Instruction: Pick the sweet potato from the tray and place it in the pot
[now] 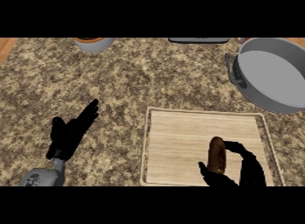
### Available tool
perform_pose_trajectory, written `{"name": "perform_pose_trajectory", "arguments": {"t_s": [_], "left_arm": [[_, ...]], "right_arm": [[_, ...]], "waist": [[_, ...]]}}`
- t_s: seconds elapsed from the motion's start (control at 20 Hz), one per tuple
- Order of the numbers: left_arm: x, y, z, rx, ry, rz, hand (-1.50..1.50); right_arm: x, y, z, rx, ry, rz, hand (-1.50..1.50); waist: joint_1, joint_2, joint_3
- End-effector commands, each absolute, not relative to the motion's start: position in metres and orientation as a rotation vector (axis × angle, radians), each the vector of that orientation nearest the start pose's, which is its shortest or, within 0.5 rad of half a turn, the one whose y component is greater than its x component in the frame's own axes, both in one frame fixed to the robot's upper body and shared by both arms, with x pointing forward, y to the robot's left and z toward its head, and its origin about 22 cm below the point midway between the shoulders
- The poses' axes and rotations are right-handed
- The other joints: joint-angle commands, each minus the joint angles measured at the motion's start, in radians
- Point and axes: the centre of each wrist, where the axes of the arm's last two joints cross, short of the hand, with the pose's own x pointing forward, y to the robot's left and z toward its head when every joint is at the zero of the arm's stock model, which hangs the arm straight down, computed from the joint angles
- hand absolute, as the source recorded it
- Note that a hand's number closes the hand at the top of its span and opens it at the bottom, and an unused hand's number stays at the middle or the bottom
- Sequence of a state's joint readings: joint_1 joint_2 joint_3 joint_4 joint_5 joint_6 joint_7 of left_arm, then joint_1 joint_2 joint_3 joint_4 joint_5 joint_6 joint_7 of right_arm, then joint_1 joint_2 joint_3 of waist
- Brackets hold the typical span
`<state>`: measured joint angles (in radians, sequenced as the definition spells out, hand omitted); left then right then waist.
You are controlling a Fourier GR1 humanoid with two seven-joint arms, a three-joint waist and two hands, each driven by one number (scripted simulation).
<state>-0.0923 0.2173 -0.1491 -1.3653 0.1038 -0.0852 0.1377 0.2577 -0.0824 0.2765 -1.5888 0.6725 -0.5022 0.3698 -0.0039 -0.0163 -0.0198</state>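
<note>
Right hand point(242, 168) comes in at the lower right, over the near part of the tray point(181, 122). Thumb on one side, fingers arched over the other — curled round the sweet potato point(215, 153), which stands lengthwise between them, its dark brown upper end showing above the thumb. The potato is over the tray's near right part; whether it touches the wood, I cannot tell.

The tray is pale wood with a raised rim, lying flat on the speckled granite counter point(116, 83); the rest of its surface is bare board.

Beyond the tray, to the far right, sits the pot point(291, 100) — grey, round, a dark handle on its left side, the inside pale and bare. It lies well apart from the potato, its near rim just beyond the tray's far right corner.

Left hand point(69, 133) rests at the lower left, fingers straight and pointing away, apart from the tray, touching nothing.

At the far edge: an orange-rimmed bowl point(93, 43), partly cut off, and a dark flat object point(199, 40).
</note>
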Motion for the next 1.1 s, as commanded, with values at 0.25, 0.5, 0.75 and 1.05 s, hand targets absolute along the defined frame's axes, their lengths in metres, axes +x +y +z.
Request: {"name": "perform_pose_trajectory", "arguments": {"t_s": [0.25, 0.5, 0.75, 1.05], "left_arm": [[0.262, 0.237, -0.022, -0.089, -1.287, -0.297, 0.0], [0.265, 0.235, -0.019, -0.092, -1.293, -0.301, 0.0], [0.266, 0.233, -0.019, -0.095, -1.296, -0.297, 0.0], [0.264, 0.232, -0.022, -0.101, -1.293, -0.284, 0.0]], "right_arm": [[0.199, -0.269, -0.024, -0.505, -1.31, 0.344, 1.5], [0.215, -0.29, -0.003, -0.371, -1.435, 0.416, 1.5], [0.232, -0.34, 0.026, -0.302, -1.578, 0.493, 1.5], [0.243, -0.411, 0.065, -0.219, -1.715, 0.551, 1.5]], "waist": [[0.048, 0.025, 0.038], [0.053, 0.03, 0.049], [0.046, 0.035, 0.046], [0.045, 0.039, 0.041]]}}
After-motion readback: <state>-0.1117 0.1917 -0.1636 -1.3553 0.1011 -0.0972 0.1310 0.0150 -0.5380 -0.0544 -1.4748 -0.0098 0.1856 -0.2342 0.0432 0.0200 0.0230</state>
